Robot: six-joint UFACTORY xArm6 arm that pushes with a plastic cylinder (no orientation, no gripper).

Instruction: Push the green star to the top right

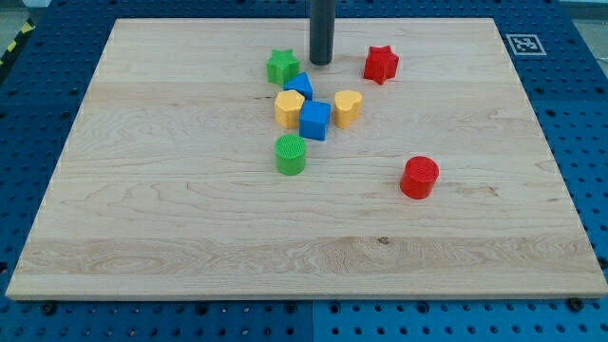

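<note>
You are looking at a pale wooden board [190, 218] resting on a blue perforated table [589, 114], with a small black-and-white marker tag [525, 44] at the board's top right corner. In the one camera view, the green star [282, 66] sits near the view's top edge of the board, a little left of centre; it is a squat, roughly even shape with no clear long axis, and its points spread all round, so you cannot read a facing from it. There is no claw here: the arm ends in a dark rod [321, 28], and my tip [321, 62] stands on the board just to the view's right of the green star, between it and the red star [381, 64], apart from both. Just below the green star lies a tight cluster: a small blue block [299, 85], a yellow hexagonal block [290, 108], a blue cube [314, 120] and a yellow heart-shaped block [348, 107]. A green cylinder [291, 154] stands below them, and a red cylinder [419, 178] sits well apart toward the view's lower right. To the right of the red star the board runs bare to its right edge.
</note>
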